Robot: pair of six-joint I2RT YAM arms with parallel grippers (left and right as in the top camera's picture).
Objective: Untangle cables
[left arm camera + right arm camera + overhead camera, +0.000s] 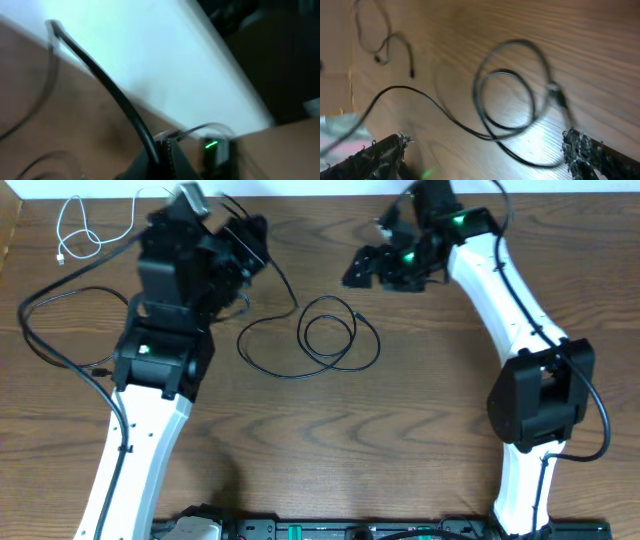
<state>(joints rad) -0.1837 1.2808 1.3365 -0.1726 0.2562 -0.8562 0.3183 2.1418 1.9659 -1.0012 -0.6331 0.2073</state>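
My left gripper (165, 150) is clamped on the black cable (107, 87), seemingly limp and light. My right gripper (485, 150), spread above its coil (517, 43), should pinch beside the plug (556, 94).

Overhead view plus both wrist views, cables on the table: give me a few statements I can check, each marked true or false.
1. The white cable lies near the far left corner of the table. True.
2. The right jaws are shut on the looped black cable. False: they stand open above the table and hold nothing.
3. The left jaws are shut on a thin black cable that runs up and away from them. True.
4. The looped black cable rests on top of the white cable. False: the loops lie mid-table between the two arms, well apart from the white one.
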